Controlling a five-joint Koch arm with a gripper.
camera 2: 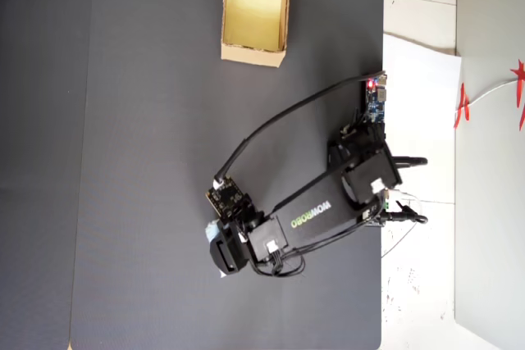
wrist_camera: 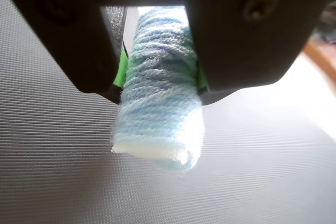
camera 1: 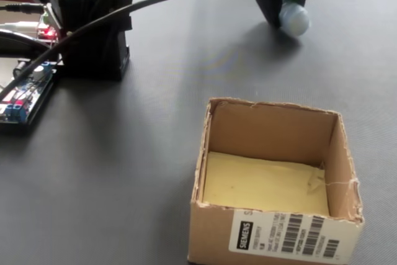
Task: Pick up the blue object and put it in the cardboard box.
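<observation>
The gripper [wrist_camera: 160, 85] pinches the blue object [wrist_camera: 160, 103], a soft, oblong roll of pale blue yarn with fine fuzzy ribs, between its 2 dark matte jaws; green pads show at the edges of the grip. The roll's rounded end hangs below the jaws over the finely ribbed dark grey mat [wrist_camera: 63, 171]. In the fixed view the bundle [camera 1: 295, 20] sits in the gripper [camera 1: 291, 13] at the far side of the mat, well apart from the cardboard box [camera 1: 273, 240], a rectangular tan carton with ragged upright flaps, yellowish floor and a barcode label [camera 1: 286, 235].
</observation>
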